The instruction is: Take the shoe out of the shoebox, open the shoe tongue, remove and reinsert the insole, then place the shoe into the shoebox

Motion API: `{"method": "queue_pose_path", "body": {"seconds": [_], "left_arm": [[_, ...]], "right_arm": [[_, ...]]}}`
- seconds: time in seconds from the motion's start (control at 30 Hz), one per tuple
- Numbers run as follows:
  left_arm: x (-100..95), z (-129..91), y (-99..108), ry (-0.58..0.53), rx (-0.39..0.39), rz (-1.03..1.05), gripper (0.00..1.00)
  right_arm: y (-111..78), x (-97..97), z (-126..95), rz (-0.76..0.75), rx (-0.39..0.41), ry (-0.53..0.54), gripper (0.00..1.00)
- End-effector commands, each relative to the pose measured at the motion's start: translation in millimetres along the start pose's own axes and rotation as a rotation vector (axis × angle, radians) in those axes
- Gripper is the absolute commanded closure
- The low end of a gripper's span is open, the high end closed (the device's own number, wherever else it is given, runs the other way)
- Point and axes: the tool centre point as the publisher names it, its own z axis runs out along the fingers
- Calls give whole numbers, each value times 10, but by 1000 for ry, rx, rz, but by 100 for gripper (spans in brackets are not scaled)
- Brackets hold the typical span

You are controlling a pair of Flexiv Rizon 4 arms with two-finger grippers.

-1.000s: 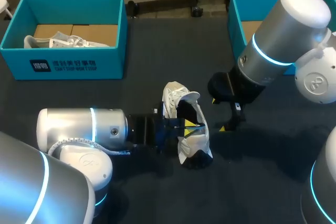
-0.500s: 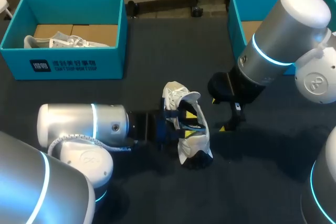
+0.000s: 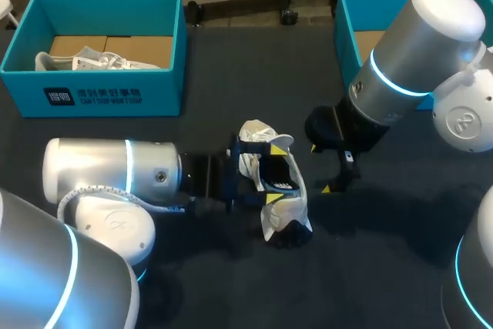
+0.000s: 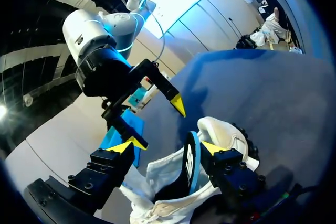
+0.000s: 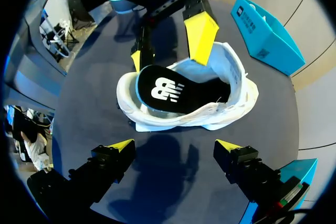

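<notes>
A white shoe [image 3: 285,209] lies on the dark table at mid-front. Its black, blue-edged insole [image 3: 282,177] sits in the shoe's opening. My left gripper [image 3: 273,173] reaches in from the left, open, one yellow tip on each side of the shoe's opening. In the left wrist view the insole [image 4: 187,163] stands on edge between the spread fingers of the left gripper [image 4: 168,147], close to one finger, with the shoe [image 4: 226,132] around it. My right gripper [image 3: 320,167] hangs open just right of the shoe. In the right wrist view, shoe [image 5: 231,95] and insole [image 5: 168,93] lie ahead of the right gripper [image 5: 174,145].
A teal shoebox [image 3: 92,94] at the back left holds another white shoe [image 3: 85,59]. A second teal shoebox [image 3: 350,25] stands at the back right, partly behind my right arm. The left box [image 5: 265,30] also shows beyond the shoe in the right wrist view.
My left gripper has opened and let go of the insole, its fingers spreading across the shoe's opening. The left arm drew back a little to the left. The right arm has not moved.
</notes>
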Motion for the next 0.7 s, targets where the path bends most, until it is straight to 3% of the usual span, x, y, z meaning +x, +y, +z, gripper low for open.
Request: {"method": "queue_pose_path", "body": {"seconds": [0.03, 0.3, 0.5, 0.7], "left_arm": [[-30, -76, -20, 7, 8, 5, 20], [-60, -117, -64, 23, 20, 8, 19], [-45, -11, -38, 23, 48, -17, 29], [-4, 53, -32, 41, 59, -31, 27]], "right_arm": [[6, 0, 13, 0, 2, 0, 0], [6, 0, 13, 0, 2, 0, 0], [6, 0, 13, 0, 2, 0, 0], [6, 0, 13, 0, 2, 0, 0]]}}
